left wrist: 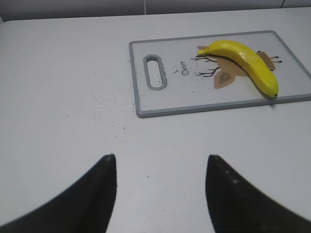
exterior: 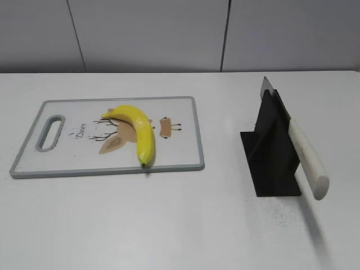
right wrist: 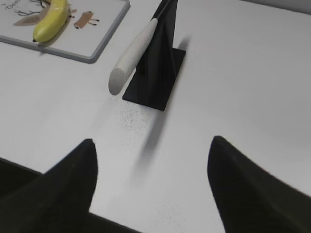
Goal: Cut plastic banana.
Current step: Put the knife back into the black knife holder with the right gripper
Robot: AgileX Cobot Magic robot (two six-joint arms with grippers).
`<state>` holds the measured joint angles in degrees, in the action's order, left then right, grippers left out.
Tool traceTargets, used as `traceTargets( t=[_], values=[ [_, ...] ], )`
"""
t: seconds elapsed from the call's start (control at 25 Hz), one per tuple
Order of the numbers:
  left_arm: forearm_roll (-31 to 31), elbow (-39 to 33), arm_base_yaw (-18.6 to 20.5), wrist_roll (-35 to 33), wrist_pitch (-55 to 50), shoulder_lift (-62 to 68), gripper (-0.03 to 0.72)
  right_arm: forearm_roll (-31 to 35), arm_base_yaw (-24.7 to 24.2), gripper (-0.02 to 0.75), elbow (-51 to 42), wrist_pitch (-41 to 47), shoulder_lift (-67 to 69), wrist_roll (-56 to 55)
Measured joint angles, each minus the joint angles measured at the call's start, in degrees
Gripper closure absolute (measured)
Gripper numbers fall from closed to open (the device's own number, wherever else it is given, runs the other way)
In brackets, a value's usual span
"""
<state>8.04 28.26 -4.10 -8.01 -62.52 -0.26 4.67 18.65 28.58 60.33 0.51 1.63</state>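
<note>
The plastic banana (exterior: 139,130) was seen lying on a gray-rimmed cutting board (exterior: 67,169) printed with a deer drawing, its dark tip near the board's front edge. To the board's right, well apart, a knife (exterior: 304,154) with a pale handle was propped in a black stand (exterior: 270,152) on the white counter (exterior: 180,225). The left hand (left wrist: 160,167) and right hand (right wrist: 151,148) were both held wide apart above the counter, with nothing gripped.
</note>
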Motion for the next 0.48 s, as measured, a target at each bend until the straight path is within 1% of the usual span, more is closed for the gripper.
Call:
traceTargets(
  t=[0.2,0.32,0.48],
  values=[
    [0.0,0.0,0.0,0.0,0.1,0.0,0.124,0.9,-0.8,0.207,0.0,0.0,-0.9,0.0],
    [0.0,0.0,0.1,0.0,0.1,0.0,0.124,2.0,-3.2,0.224,0.0,0.0,-0.9,0.0],
    [0.0,0.0,0.1,0.0,0.1,0.0,0.124,2.2,-8.0,0.232,0.0,0.0,-0.9,0.0]
  ],
)
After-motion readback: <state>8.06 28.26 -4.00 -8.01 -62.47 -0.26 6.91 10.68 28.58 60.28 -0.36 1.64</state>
